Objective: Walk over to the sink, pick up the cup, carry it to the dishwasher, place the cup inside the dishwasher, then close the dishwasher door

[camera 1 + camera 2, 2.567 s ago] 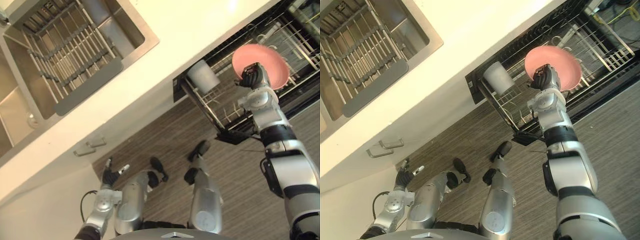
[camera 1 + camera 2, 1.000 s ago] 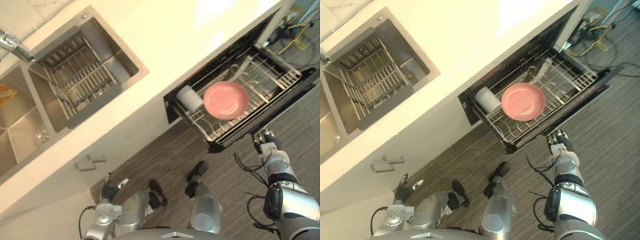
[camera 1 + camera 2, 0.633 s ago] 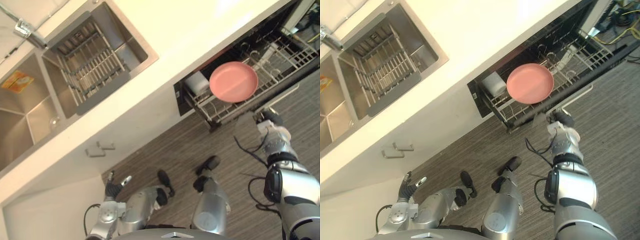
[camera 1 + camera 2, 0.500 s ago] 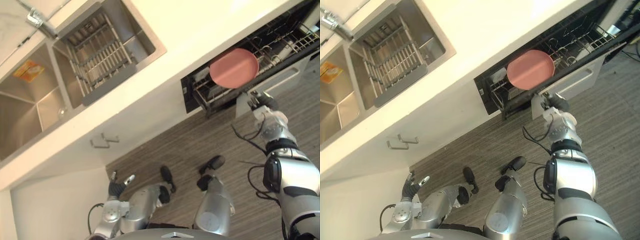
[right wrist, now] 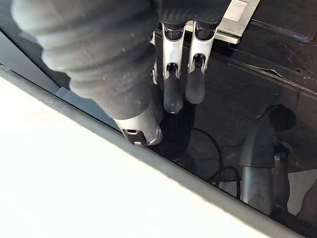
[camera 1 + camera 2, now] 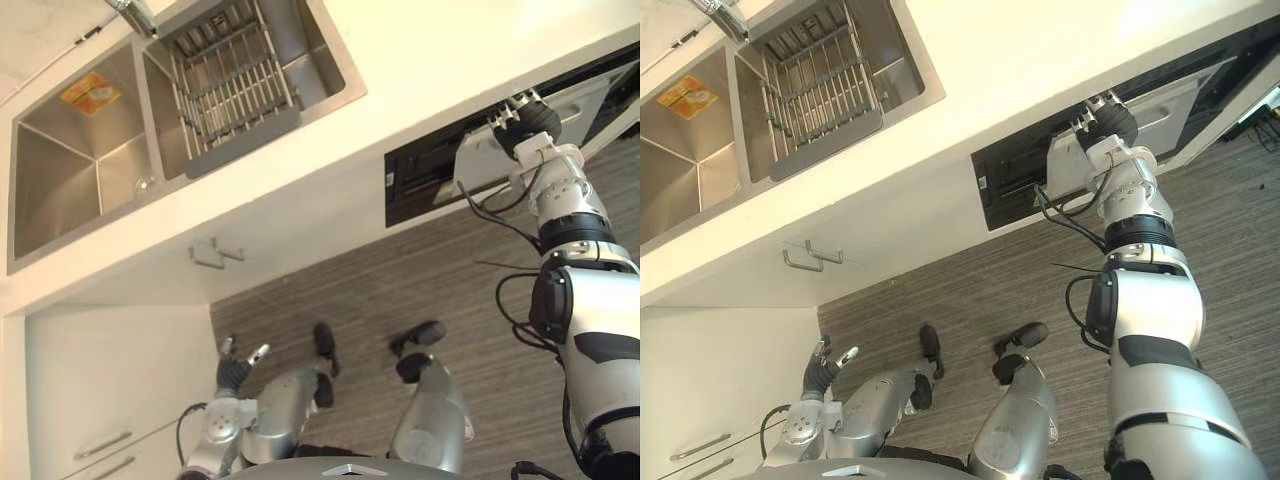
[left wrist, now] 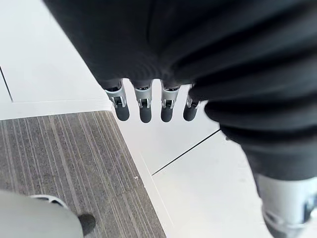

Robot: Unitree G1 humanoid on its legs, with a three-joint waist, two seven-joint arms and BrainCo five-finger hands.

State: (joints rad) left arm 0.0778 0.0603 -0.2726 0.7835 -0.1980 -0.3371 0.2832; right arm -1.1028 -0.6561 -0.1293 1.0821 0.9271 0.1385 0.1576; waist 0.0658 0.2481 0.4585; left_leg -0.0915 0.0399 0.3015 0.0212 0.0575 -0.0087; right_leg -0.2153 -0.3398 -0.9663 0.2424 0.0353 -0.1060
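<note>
Dishwasher door [image 6: 1175, 100] was almost shut under the bench [image 6: 450, 60].
The silver-grey panel stood tilted up against the dark dishwasher [image 6: 1008, 178] at the right, with a black gap open at its left; the steel two-basin sink [image 6: 50, 185] sat in the bench, far left.

Sink [image 6: 55, 185] with rack [image 6: 235, 85], perhaps a sponge [image 6: 90, 93]

Both arms are smooth silver-grey shells, broken by black bands at the joints. The right arm [image 6: 600, 300] carries a black panel at the elbow and a black ring below the wrist. The right hand [image 6: 528, 122] and the left hand [image 6: 233, 370] each wear a dark ribbed cover [image 7: 233, 54] over back and wrist. The fingers [image 7: 144, 104] are slim silver links with open slots, ending in rounded dark tips.
</note>
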